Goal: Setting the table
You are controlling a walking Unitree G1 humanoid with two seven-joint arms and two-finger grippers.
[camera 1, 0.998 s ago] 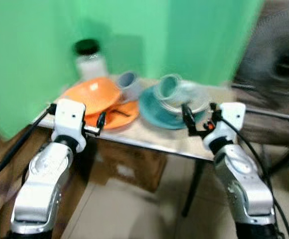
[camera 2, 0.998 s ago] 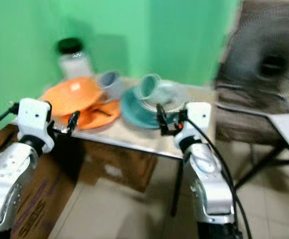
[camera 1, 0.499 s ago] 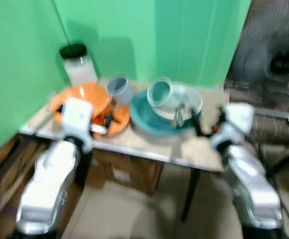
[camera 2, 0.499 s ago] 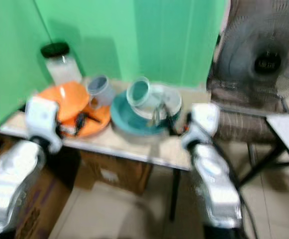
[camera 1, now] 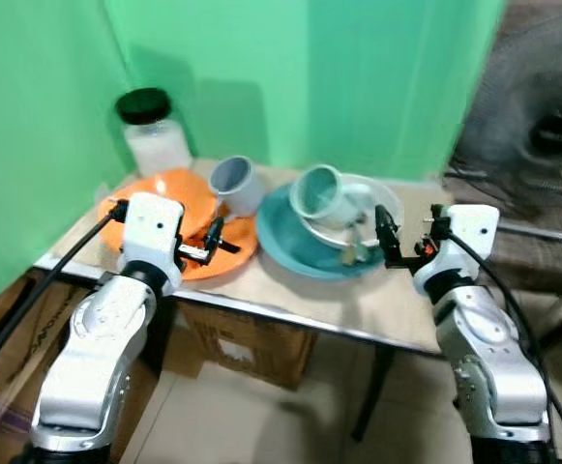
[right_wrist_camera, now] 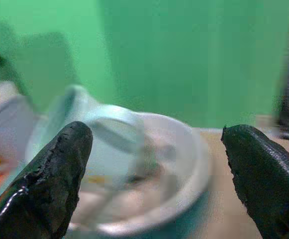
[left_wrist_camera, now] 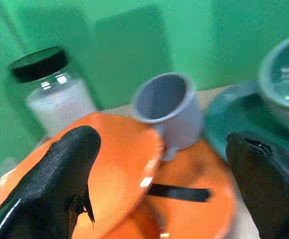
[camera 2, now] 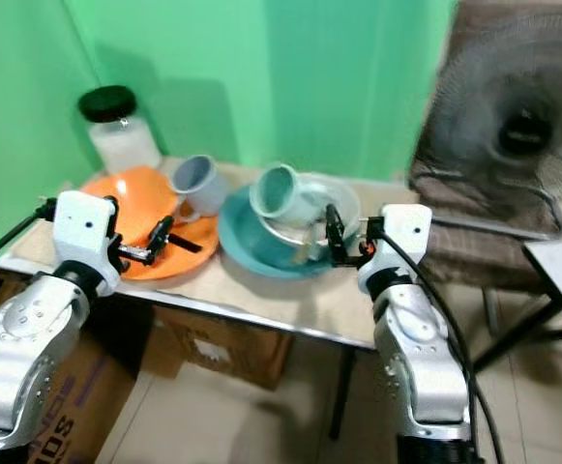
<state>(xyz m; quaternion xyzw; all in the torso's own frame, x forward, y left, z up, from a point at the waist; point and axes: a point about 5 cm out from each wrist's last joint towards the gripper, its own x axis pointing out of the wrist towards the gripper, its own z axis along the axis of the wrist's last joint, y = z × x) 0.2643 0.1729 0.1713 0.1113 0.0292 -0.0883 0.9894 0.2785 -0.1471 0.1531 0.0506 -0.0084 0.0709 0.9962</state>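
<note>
- Head pair looks forward and down from above the table (camera 1: 290, 300), both arms reaching in from the bottom edge; green wall behind.
- The two eyes share the whole tabletop (the right one sits a touch further right, taking in more of the fan (camera 2: 522, 135)).
- Left wrist camera peers close between its fingers (left_wrist_camera: 59, 174) at the grey cup (left_wrist_camera: 169, 109), jar (left_wrist_camera: 54, 92), orange plate (left_wrist_camera: 109, 169).
- Right wrist camera, close too, blurred, faces the white bowl (right_wrist_camera: 174, 169).
</note>
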